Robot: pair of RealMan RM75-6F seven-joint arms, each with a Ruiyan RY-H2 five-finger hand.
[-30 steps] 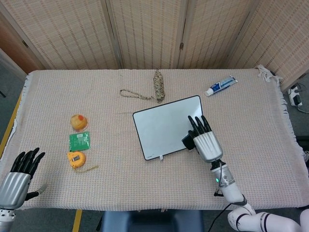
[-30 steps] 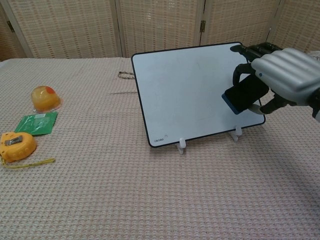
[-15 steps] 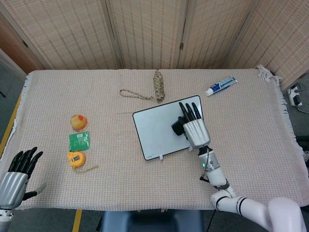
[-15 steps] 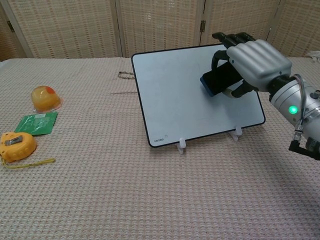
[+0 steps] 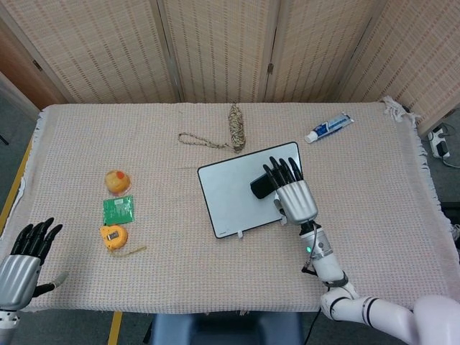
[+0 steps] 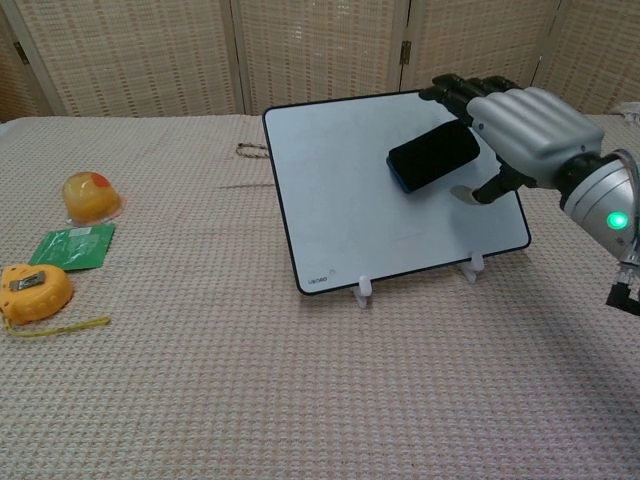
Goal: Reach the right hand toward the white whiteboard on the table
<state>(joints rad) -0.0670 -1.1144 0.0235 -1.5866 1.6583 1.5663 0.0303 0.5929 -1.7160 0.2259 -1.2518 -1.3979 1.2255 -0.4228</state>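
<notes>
The white whiteboard (image 5: 231, 190) (image 6: 350, 210), black-rimmed, stands tilted on two small white feet at the table's middle. My right hand (image 5: 293, 195) (image 6: 520, 130) is over the board's right part and holds a black eraser block (image 5: 261, 186) (image 6: 433, 157) against or just above the white surface; contact cannot be judged. The fingers point toward the board's far edge. My left hand (image 5: 25, 255) is at the table's near left corner, fingers spread, holding nothing, far from the board.
Left of the board lie an orange-yellow toy (image 5: 118, 180) (image 6: 91, 197), a green packet (image 5: 118, 210) (image 6: 72, 246) and a yellow tape measure (image 5: 114, 236) (image 6: 36, 290). A braided rope (image 5: 234, 128) and a toothpaste tube (image 5: 328, 128) lie behind it. Folding screens stand behind the table.
My right hand moved from the board's near right corner up and left over its face, carrying the black block. The left hand stayed almost where it was.
</notes>
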